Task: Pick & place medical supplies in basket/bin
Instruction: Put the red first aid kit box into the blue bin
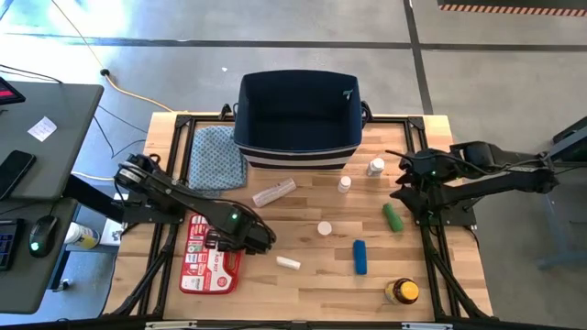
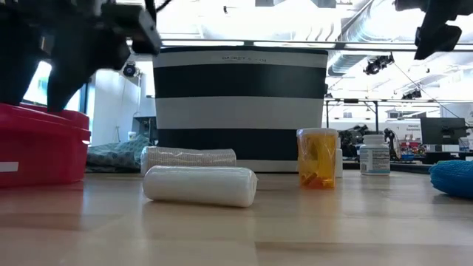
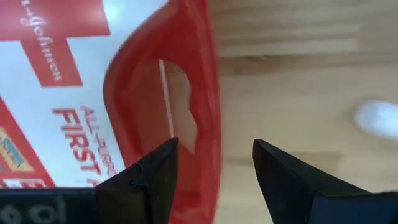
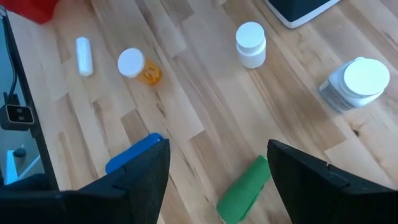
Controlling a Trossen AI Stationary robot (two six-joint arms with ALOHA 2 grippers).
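Observation:
The flat red first-aid kit [image 1: 209,261] lies on the table's near left. My left gripper [image 1: 246,235] hovers open above the kit's right edge. In the left wrist view its fingers stand either side of the kit's red handle bar [image 3: 208,118] without touching. My right gripper [image 4: 217,165] is open above the green cylinder [image 4: 244,191], with the blue cylinder [image 4: 132,154] beside it. The green cylinder [image 1: 393,216] and blue cylinder [image 1: 360,257] lie on their sides. The navy basket [image 1: 298,137] stands at the far middle. A yellow-capped amber bottle [image 1: 402,292] stands near the right front.
A patterned cloth [image 1: 216,156] lies left of the basket. A wrapped gauze roll [image 1: 273,192], two white bottles [image 1: 344,183] [image 1: 375,167], a white-capped vial [image 1: 324,228] and a small white tube [image 1: 288,263] are scattered mid-table. A desk with a mouse stands off the table's left.

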